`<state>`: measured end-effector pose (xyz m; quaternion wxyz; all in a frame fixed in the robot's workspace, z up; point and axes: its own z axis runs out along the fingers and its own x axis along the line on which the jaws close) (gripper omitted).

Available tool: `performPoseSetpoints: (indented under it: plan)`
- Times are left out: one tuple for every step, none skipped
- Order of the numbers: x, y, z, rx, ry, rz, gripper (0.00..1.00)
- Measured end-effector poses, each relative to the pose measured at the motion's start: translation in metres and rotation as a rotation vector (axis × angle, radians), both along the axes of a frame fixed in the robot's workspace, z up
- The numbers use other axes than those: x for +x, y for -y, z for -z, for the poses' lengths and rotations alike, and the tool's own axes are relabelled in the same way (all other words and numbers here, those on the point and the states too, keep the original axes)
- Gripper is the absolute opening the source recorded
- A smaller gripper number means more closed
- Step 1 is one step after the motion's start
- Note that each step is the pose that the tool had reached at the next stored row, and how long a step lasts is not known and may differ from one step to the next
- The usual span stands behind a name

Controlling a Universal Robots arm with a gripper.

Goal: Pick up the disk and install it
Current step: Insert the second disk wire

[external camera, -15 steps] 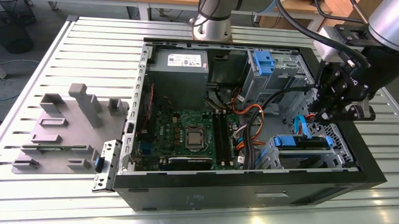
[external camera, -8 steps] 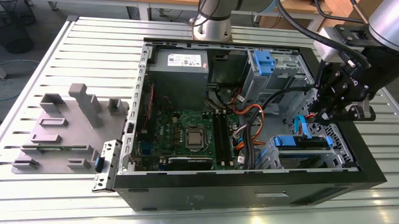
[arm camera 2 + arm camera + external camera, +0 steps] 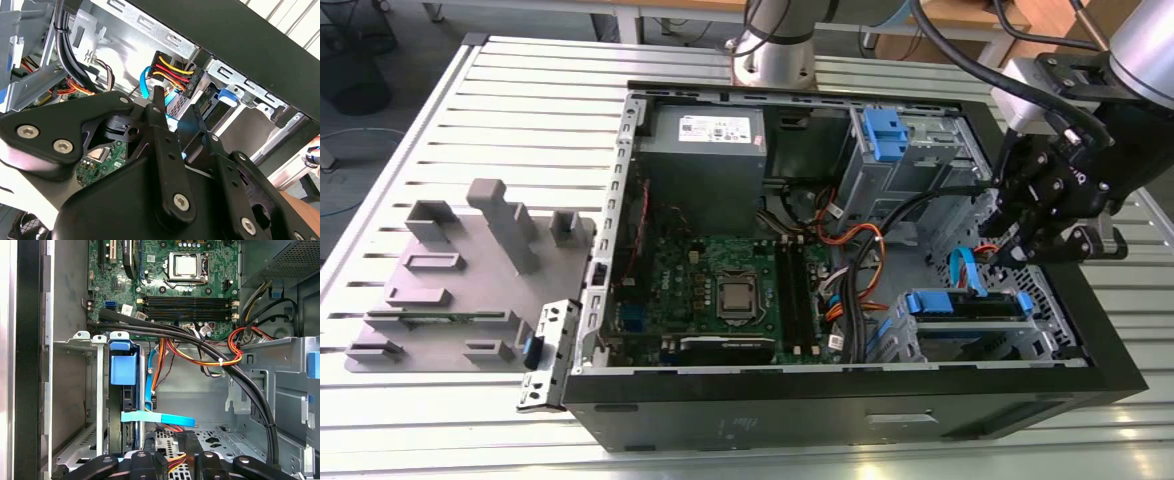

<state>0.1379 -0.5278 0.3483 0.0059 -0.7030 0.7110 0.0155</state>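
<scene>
Disk (image 3: 965, 305) seated in the drive cage (image 3: 914, 340) at the computer case's (image 3: 854, 420) front corner, just below the tool (image 3: 1023, 252) in the exterior view. In the first wrist view, standing on edge in the cage, blue plastic rail (image 3: 123, 369) uppermost, dark edge beneath, a light-blue flat cable (image 3: 157, 418) crossing beside it. Tool hovering over the case's open side, black fingers (image 3: 165, 135) close together with only a narrow gap, gripping nothing. Motherboard (image 3: 720, 290) lying deeper inside the case, well apart from the disk.
</scene>
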Motion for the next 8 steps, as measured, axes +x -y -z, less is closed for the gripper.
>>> performPoseSetpoints:
  plan:
    - [0.0000, 0.0000, 0.0000, 0.0000, 0.0000, 0.000, 0.38]
    - [0.0006, 0.0001, 0.0001, 0.0000, -0.0001, 0.000, 0.38]
    - [0.0020, 0.0001, 0.0001, 0.0000, -0.0003, 0.000, 0.38]
    - [0.0038, 0.0001, 0.0001, -0.0001, -0.0010, 0.000, 0.38]
    - [0.0055, 0.0000, 0.0001, -0.0001, -0.0018, 0.000, 0.38]
    - [0.0068, 0.0001, 0.0002, 0.0000, -0.0025, 0.000, 0.38]
    - [0.0081, 0.0001, 0.0003, 0.0000, -0.0031, 0.000, 0.38]
    - [0.0094, 0.0000, 0.0003, -0.0001, -0.0038, 0.000, 0.38]
